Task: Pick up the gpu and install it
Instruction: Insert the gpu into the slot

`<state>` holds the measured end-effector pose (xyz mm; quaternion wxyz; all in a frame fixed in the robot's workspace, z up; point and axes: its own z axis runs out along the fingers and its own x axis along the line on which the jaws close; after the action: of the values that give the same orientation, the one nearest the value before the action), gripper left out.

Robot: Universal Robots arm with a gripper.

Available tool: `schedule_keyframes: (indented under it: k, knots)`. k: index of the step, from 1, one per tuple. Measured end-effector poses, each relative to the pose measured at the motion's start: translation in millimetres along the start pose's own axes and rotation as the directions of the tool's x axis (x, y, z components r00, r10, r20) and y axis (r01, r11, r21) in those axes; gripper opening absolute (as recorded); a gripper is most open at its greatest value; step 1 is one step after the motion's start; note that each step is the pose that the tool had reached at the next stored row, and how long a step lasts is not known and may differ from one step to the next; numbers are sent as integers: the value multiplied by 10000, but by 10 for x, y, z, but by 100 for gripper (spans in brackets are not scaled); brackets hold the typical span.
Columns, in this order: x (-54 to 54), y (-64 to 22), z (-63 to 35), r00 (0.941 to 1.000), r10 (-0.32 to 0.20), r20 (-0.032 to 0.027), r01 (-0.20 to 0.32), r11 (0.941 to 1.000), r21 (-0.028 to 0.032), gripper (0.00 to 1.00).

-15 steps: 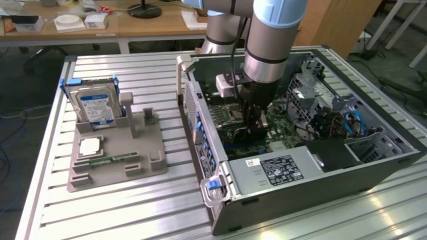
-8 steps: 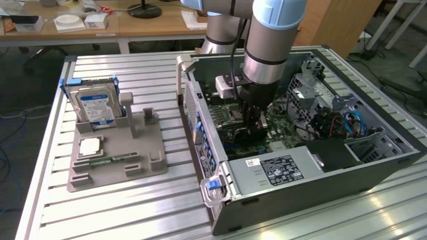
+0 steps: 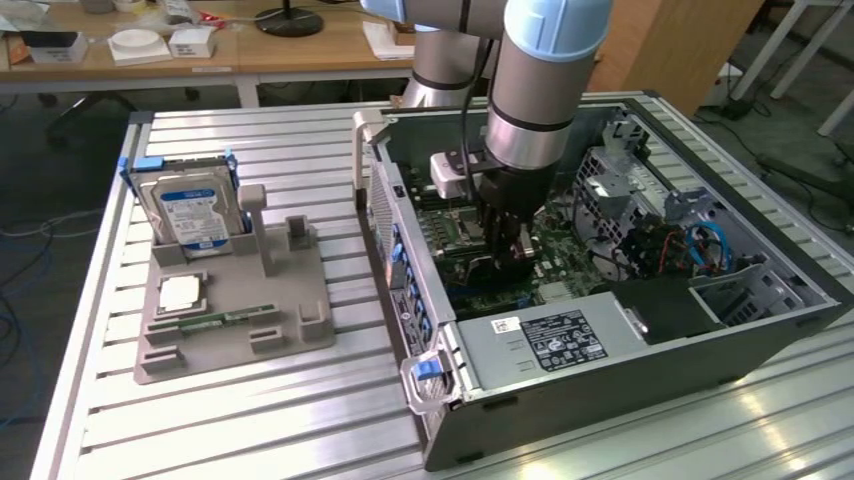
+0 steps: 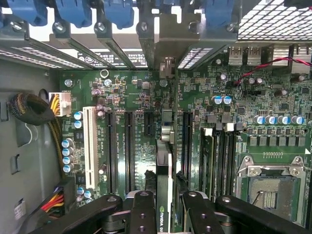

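Observation:
The gpu (image 4: 165, 161) shows edge-on in the wrist view as a thin dark card standing upright over the green motherboard (image 4: 136, 97), between two black expansion slots (image 4: 129, 146). Its grey metal bracket end (image 4: 165, 44) reaches toward the row of rear slot openings with blue latches. My gripper (image 4: 165, 217) is shut on the gpu, one black finger (image 4: 141, 214) on each side of the card. In the exterior view my gripper (image 3: 509, 255) is low inside the open computer case (image 3: 601, 350), right above the motherboard. Whether the card sits fully in a slot I cannot tell.
A grey fixture (image 3: 287, 325) on the slatted table holds the blue-labelled hard drive (image 3: 194, 210), a processor chip (image 3: 180, 292) and a green memory stick (image 3: 214, 320). Inside the case are the power supply (image 3: 561, 340), cable bundles (image 4: 34, 109), a white slot (image 4: 89, 146) and the processor socket (image 4: 268, 190).

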<state>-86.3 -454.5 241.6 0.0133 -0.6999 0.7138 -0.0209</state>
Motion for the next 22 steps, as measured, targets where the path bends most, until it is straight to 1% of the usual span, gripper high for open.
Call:
schedule_keyframes:
  k: [9,10,12,13,22]
  knots:
    - [0,1,0,10000,0,1,0,10000,1,26]
    - [-2,4,6,10000,6,18,-6,10000,-1,27]
    - [-2,3,3,10000,7,11,-7,10000,6,27]
    - [-1,2,-3,10000,3,1,-3,10000,1,33]
    - [0,-2,-59,10000,1,1,-1,10000,1,33]
